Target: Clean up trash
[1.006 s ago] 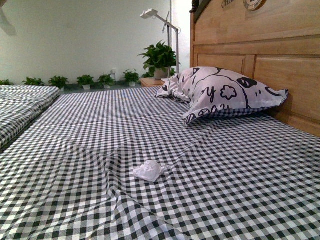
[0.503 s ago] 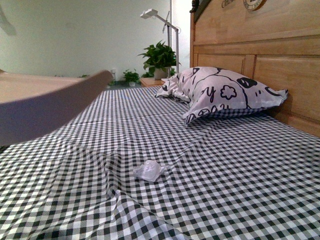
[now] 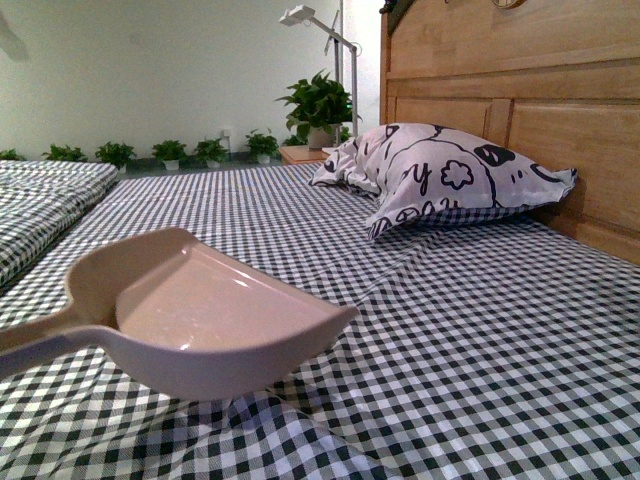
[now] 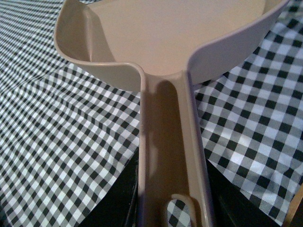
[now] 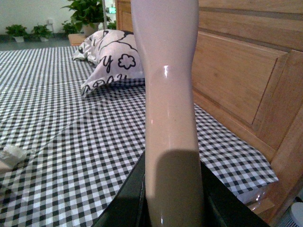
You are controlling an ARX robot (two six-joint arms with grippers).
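The beige dustpan (image 3: 200,310) is held low over the checked bed sheet (image 3: 480,330), its mouth facing the headboard side. My left gripper (image 4: 173,203) is shut on the dustpan's long handle (image 4: 165,142). The pan (image 4: 165,38) looks empty. The trash, a small crumpled white wad (image 5: 13,153), shows only at the edge of the right wrist view, lying on the sheet. In the front view it is hidden behind the dustpan. My right gripper (image 5: 173,203) is shut on the pale brush handle (image 5: 168,94), held above the bed near the headboard. The brush head is out of view.
A black-and-white patterned pillow (image 3: 450,175) leans on the wooden headboard (image 3: 520,90) at the right. Potted plants (image 3: 318,105) and a white lamp (image 3: 300,15) stand beyond the bed's far end. A second checked bed (image 3: 40,200) lies at the left.
The dustpan has swung down and to the right into the front view and now sits low over the spot where the wad lay, hiding it. The wad itself has not visibly moved.
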